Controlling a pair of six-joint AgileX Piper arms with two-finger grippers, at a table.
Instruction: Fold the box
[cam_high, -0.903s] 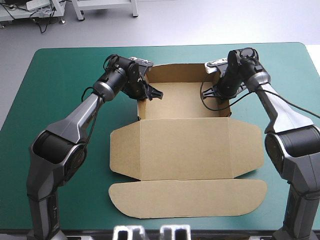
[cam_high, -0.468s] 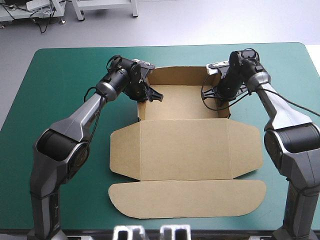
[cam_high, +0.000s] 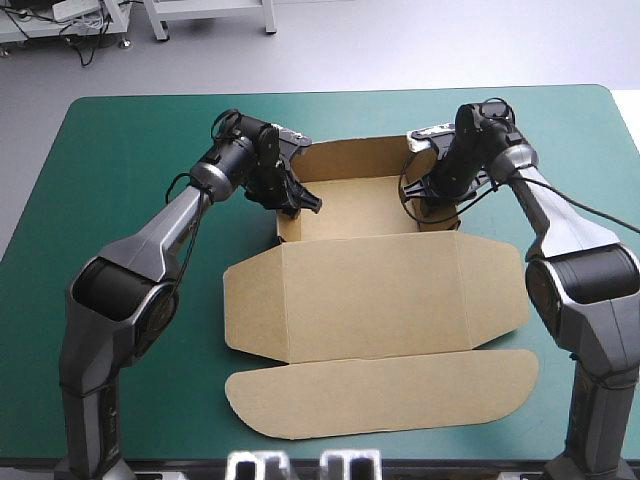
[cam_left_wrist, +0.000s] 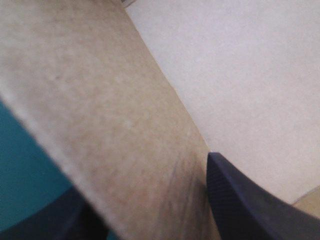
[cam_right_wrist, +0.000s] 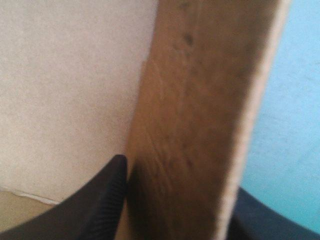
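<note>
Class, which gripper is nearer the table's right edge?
Right. The right gripper is opening around the box's right wall; the left gripper is opening around its left wall, farther across the table.

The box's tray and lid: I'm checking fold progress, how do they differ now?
The box's tray has raised walls; the lid lies flat on the teal-green cover. The left gripper and right gripper are each opening around a tray side wall; the lid is untouched. Both are one brown sheet.
</note>
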